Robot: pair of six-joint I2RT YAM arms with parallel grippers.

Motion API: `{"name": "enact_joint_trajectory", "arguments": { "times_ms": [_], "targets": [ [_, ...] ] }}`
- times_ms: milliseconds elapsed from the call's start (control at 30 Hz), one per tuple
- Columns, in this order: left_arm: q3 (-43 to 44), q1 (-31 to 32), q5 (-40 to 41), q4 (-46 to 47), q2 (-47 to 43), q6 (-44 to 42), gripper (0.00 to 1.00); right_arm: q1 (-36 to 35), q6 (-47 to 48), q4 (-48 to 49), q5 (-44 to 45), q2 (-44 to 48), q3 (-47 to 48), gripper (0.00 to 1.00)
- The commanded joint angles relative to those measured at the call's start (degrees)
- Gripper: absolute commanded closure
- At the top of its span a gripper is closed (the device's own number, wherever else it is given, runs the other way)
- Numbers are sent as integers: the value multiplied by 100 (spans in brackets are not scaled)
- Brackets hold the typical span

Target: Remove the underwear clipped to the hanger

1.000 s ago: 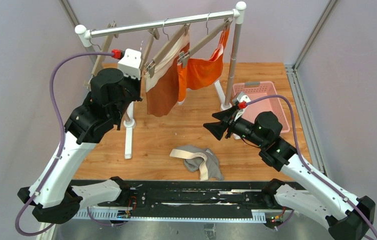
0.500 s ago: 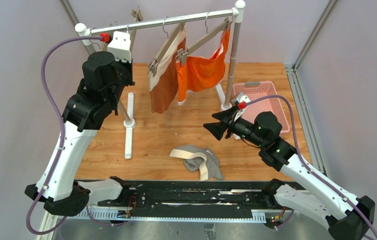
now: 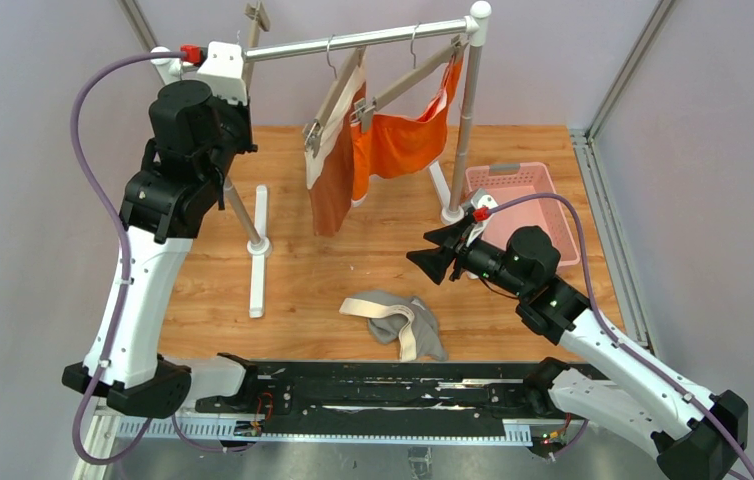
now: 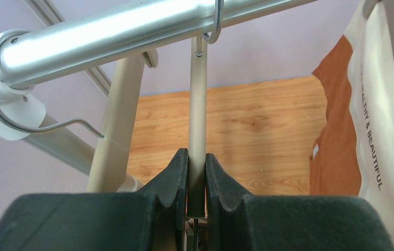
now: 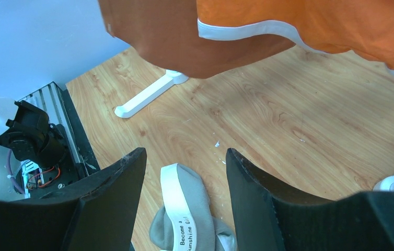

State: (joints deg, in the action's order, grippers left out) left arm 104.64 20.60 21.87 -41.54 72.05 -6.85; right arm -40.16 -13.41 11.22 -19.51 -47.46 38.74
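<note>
**My left gripper point(image 4: 197, 157) pinches a bare hanger: one pair off, two to go.**

Its jaws are closed narrow on the beige bar of an empty hanger point(image 4: 198, 104), which hooks onto the metal rail point(image 4: 132, 23) near the left post. My right gripper point(image 5: 184, 154) stands wide with nothing in it, well above the wooden table point(image 3: 313, 275). Beneath it the grey briefs point(image 5: 182, 219) lie crumpled and unclipped. Farther back, the rust-brown briefs point(image 3: 331, 185) and the orange briefs point(image 3: 403, 140) hang clipped to their hangers, so I judge the job about a third done.
</note>
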Motion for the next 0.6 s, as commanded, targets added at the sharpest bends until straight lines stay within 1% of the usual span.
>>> {"name": "enact_joint_trajectory", "arguments": {
  "times_ms": [0,367,500,567],
  "targets": [
    [332,-111,-210,139,154,-16,100,-78,-62,230,-54,55,-55,41],
    [-186,-273,-301,221,89,146,100,-73,-49,232,-102,26,-63,41],
    [-400,-285,-203,291,-62,207,93,-78,-42,204,-71,65,-68,41],
    [-502,-285,-131,392,-165,189,85,-71,-41,220,-67,74,-78,41]
  ]
}}
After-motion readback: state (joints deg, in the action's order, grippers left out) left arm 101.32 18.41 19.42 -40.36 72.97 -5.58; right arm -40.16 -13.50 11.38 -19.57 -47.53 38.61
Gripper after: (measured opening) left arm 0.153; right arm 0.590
